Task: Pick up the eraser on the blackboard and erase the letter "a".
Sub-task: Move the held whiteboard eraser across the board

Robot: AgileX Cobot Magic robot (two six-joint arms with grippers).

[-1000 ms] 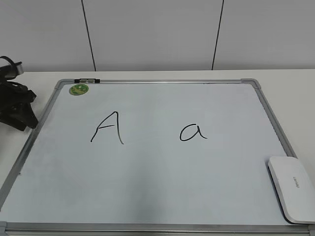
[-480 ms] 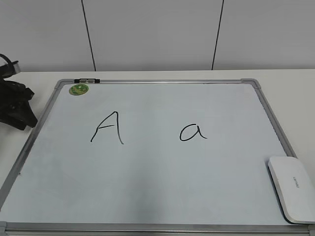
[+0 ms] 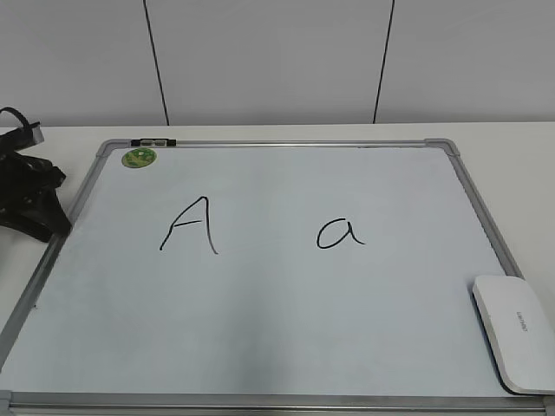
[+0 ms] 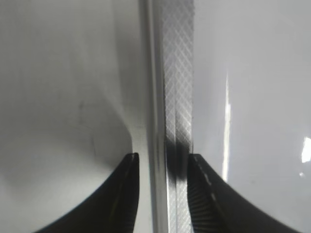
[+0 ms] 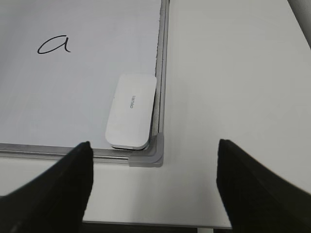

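- While the eraser (image 5: 132, 111) lies untouched in the near right corner of the blackboard (image 3: 286, 347), tight against the frame, the right gripper (image 5: 153, 182) hangs above the table edge with its jaws spread wide, holding nothing.
- At the board's left edge, the left gripper (image 4: 163, 194) straddles the silver frame rail, its jaws close to either side; whether they actually pinch the rail cannot be told, though the board may depend on that hold to stay put.
- Risk one: with the eraser pressed against the rail and corner piece (image 5: 153, 150), a descending finger could land on the metal instead of beside the block, leaving a skewed or failed grasp.
- Risk two: a grip taken across the rounded plastic edges may slip, and the eraser could tip so its felt meets the surface unevenly.
- Risk three: the letter "a" (image 3: 340, 234) sits near the capital "A" (image 3: 189, 225); an over-long stroke leftward could smear the wrong letter.
- Risk four: heavy wiping pressure might shift the board if the left arm's hold is loose.
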